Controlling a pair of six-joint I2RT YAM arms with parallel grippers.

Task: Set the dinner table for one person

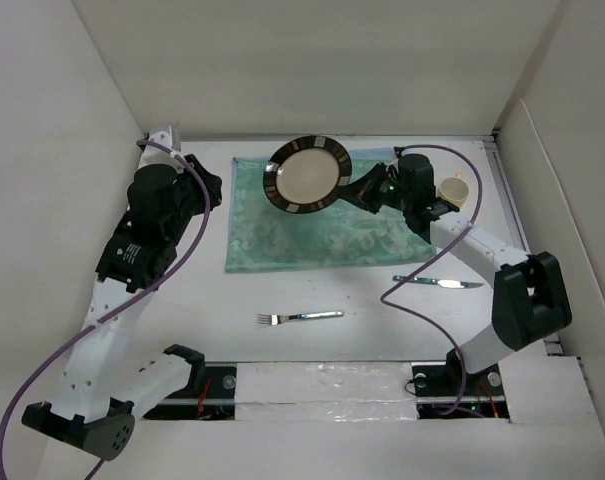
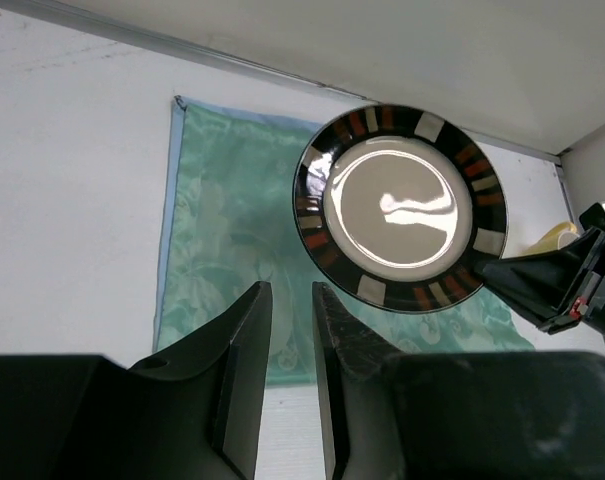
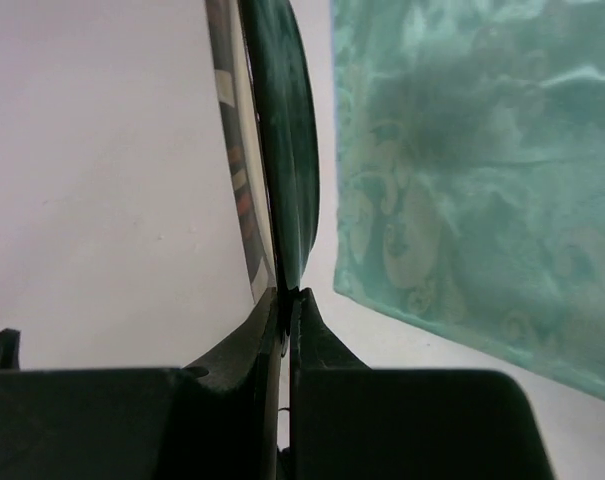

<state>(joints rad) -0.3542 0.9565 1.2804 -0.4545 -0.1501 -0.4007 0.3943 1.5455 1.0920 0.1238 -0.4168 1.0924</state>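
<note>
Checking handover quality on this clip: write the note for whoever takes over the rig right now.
Right gripper: shut on the rim of the plate, which is tilted above the far edge of the placemat.
Left gripper: slightly open, empty, left of the placemat.
The fork and knife lie on the dinner table; the cup is far right.
Done: placemat laid.
Left: plate down, arrange the rest.

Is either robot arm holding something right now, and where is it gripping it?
The right gripper pinches the plate by its rim; the left gripper holds nothing.
</note>
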